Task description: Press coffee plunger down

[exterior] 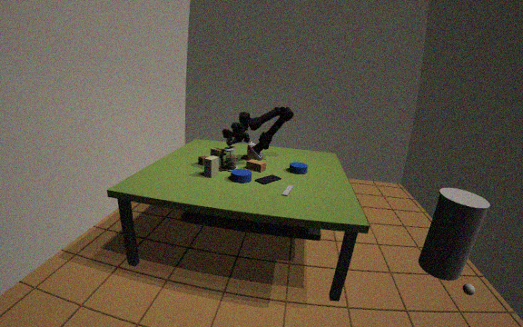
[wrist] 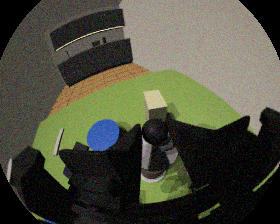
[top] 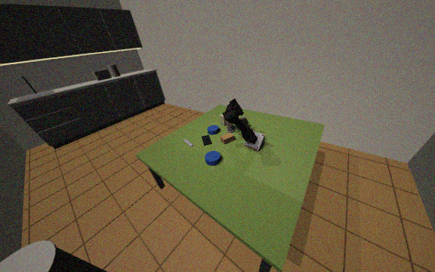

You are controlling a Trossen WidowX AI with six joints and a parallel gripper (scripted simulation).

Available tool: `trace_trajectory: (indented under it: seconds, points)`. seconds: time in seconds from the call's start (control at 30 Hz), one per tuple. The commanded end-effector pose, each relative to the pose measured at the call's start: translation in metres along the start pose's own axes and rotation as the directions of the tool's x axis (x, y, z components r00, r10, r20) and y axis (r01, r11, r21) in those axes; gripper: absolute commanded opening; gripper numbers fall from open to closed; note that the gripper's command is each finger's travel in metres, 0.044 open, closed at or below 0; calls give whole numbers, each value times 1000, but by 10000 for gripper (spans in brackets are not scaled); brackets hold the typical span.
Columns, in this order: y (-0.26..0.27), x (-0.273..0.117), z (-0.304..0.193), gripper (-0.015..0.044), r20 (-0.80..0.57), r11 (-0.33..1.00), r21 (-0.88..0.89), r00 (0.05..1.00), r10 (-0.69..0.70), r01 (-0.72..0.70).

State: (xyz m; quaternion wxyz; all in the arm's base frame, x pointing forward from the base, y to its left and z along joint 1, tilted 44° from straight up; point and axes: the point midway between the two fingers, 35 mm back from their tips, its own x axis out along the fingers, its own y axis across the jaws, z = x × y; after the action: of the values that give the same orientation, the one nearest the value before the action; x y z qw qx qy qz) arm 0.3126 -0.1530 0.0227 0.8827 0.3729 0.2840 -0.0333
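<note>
Directly between the tool (wrist: 157, 137) fingers, plunger knob (wrist: 155, 129).

Two far room views share the table (exterior: 316, 200); wrist close.

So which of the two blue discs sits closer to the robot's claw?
The blue disc beside the black card; the other blue disc lies farther from the gripper.

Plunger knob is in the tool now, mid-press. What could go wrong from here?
1. The tool is shut on the plunger knob; any sideways pull while pushing down could tilt or slide the coffee press.
2. A tan block and an orange block stand close beside the press, so a shifted press may knock them.
3. Lifting before opening could drag the plunger up.
</note>
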Motion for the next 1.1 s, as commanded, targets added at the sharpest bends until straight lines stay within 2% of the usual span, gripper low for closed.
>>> trace_trajectory:
  seconds: [0.0, 0.77, 1.07]
  points:
    - [0, 3, -6, 119, -24, 1000, 13, 1000, 6, -6]
    - [-1, 1, 0, 119, -5, 1000, 6, 1000, 2, -2]
    - [-1, 1, 0, 355, -5, 1000, 6, 1000, 2, -2]
